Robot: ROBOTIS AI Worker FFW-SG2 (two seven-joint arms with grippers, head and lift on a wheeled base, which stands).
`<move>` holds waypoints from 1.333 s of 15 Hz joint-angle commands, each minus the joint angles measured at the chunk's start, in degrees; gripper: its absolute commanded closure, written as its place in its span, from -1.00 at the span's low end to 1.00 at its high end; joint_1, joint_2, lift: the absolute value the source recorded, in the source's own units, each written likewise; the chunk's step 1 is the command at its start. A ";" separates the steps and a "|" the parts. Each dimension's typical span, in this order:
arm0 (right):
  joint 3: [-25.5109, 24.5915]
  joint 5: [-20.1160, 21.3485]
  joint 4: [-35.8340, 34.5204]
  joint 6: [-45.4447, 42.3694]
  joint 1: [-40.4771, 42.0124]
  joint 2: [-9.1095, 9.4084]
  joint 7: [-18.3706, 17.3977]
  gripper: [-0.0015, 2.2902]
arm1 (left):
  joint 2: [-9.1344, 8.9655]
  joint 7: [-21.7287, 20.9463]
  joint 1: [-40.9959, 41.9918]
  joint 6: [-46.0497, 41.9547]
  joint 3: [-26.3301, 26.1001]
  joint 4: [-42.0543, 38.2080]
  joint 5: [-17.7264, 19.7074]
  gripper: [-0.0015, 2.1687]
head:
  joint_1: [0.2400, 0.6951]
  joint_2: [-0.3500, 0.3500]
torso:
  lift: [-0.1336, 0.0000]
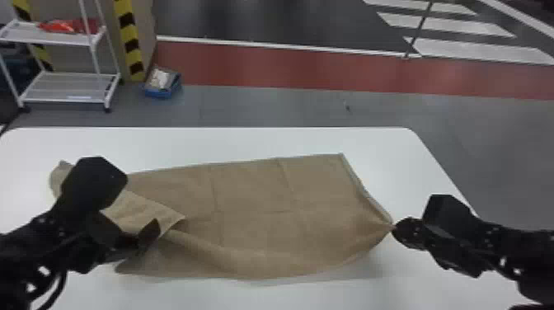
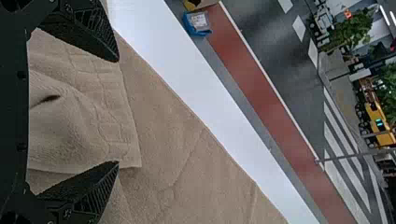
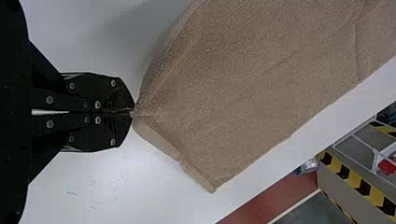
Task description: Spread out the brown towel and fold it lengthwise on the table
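Observation:
The brown towel [image 1: 255, 206] lies across the table, flat over its middle and right, with a flap folded over at its left end and a loose ridge along the near side. Over that left end is my left gripper [image 1: 127, 214]; in the left wrist view my left gripper [image 2: 116, 112] has its fingers wide apart, the towel's bunched flap [image 2: 84, 112] beneath and between them. At the towel's near right corner is my right gripper [image 1: 395, 228]. The right wrist view has my right gripper [image 3: 132, 111] closed on that corner of the towel [image 3: 252, 93], pulling it to a point.
The white table [image 1: 247, 140] shows bare surface along its far edge and at its right. Beyond it on the floor stand a white wire shelf [image 1: 66, 88] and a blue box [image 1: 163, 84], both at the far left.

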 commanded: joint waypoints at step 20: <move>-0.70 0.43 -0.43 1.60 1.35 0.28 0.63 0.36 | -5.55 11.36 -9.46 16.58 -6.90 7.90 2.64 -0.08 | 1.00 -0.70 | -0.87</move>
